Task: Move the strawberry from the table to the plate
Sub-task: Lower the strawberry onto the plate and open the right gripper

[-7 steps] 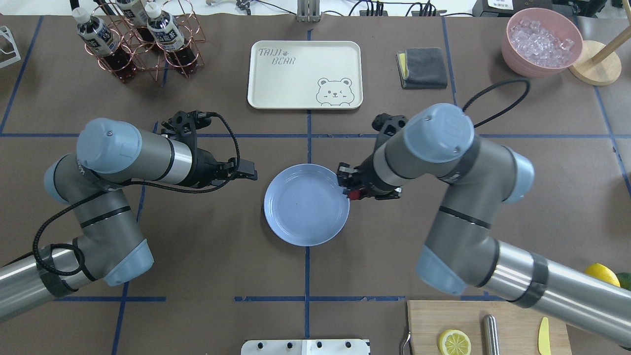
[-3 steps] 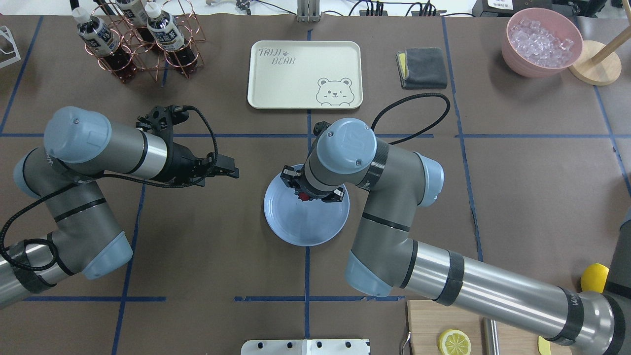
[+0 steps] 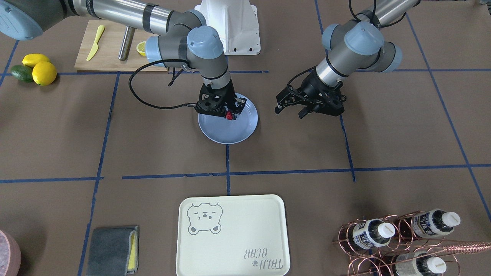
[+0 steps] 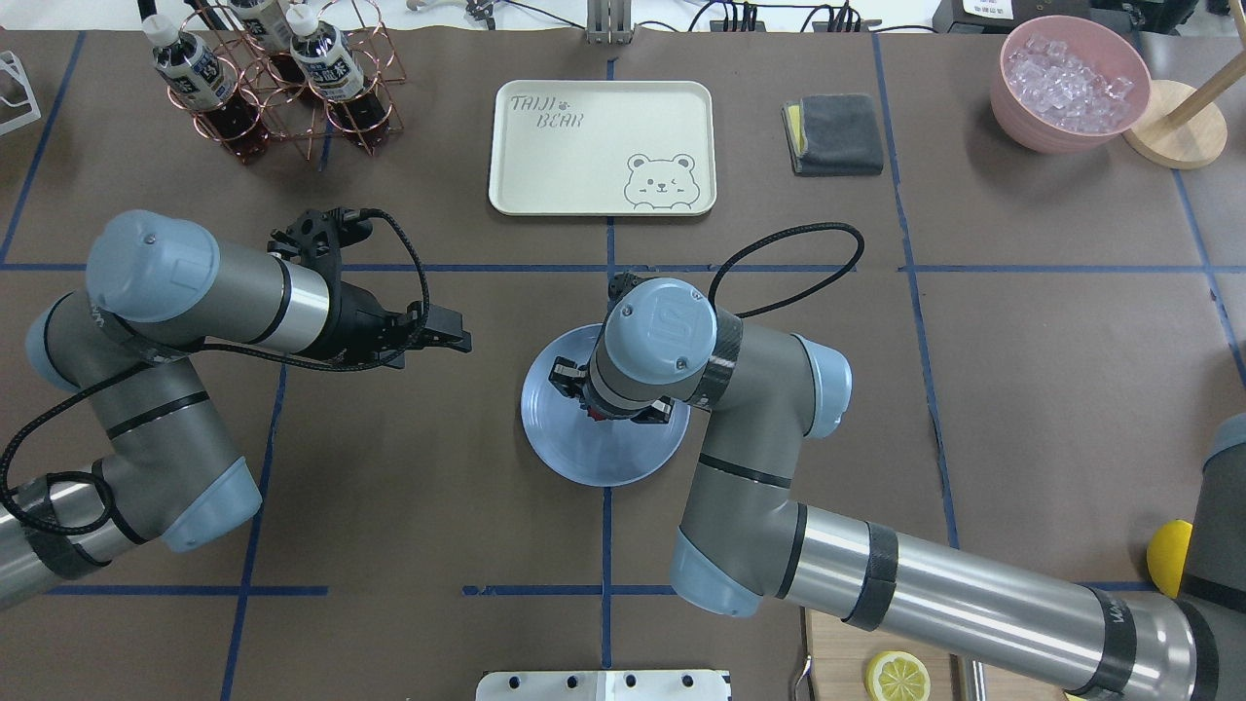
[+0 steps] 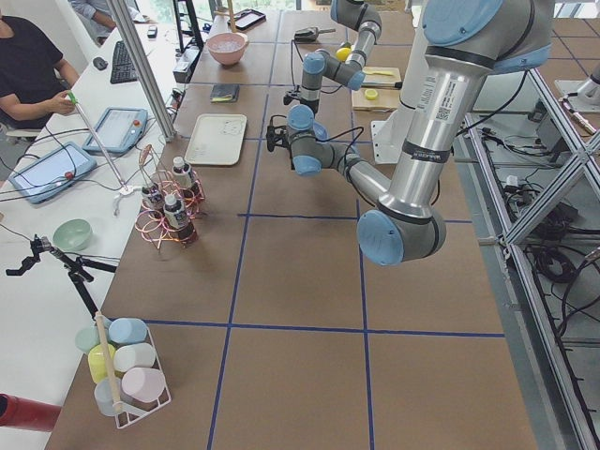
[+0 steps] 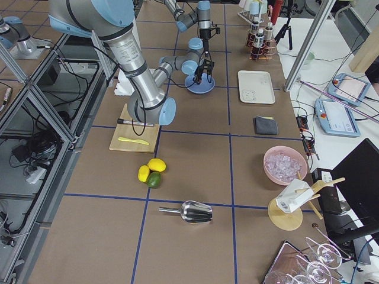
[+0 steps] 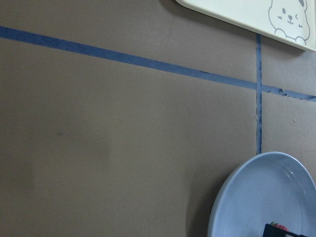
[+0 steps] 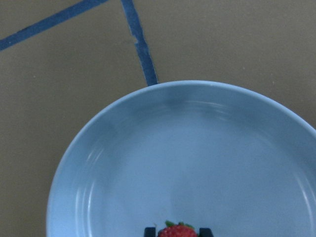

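The small red strawberry [image 8: 177,231] sits between the fingertips of my right gripper [image 3: 229,114], which is shut on it. That gripper hangs low over the inside of the pale blue plate [image 4: 574,458], near its middle. In the front-facing view the strawberry [image 3: 229,115] shows just above the plate [image 3: 230,134]; from overhead the wrist hides most of it. My left gripper [image 4: 458,341] is open and holds nothing, above the table [image 4: 409,467] left of the plate. The plate's rim [image 7: 232,197] shows in the left wrist view.
The cream bear tray [image 4: 602,146] lies beyond the plate. A copper rack of bottles [image 4: 282,78] stands far left, a grey cloth [image 4: 835,134] and a pink bowl of ice [image 4: 1071,83] far right. Lemons and an avocado [image 3: 36,69] lie beside the cutting board [image 3: 111,46].
My right gripper carried the strawberry from the plate's right rim to over its middle. The left arm drew back to the left, then stayed still.
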### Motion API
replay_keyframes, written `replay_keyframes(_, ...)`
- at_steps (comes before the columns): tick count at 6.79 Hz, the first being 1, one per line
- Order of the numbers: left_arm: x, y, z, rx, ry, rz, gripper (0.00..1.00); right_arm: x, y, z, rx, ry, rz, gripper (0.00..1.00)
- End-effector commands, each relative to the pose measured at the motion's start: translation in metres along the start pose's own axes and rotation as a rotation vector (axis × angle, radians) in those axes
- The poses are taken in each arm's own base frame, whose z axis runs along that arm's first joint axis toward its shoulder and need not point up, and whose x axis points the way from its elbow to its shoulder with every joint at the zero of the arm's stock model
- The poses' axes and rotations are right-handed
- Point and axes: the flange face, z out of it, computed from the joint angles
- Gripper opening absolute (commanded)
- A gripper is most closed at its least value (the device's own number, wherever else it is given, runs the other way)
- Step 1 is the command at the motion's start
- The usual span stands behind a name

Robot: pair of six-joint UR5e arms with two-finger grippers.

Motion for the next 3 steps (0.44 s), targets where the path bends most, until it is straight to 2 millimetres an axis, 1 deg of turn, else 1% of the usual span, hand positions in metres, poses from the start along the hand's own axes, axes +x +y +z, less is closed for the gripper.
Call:
replay_keyframes(1,-0.0007,0.0,0.0012,-0.001,-0.002,-0.001,1.0,-0.0003,0.0024,0.0027,0.009,0.005,-0.008,0.0)
replay_keyframes(3,-0.0006,0.0007,0.0017,-0.003,-0.002,0.0,1.0,0.0042,0.0003,0.0047,0.012,0.012,-0.005,0.0)
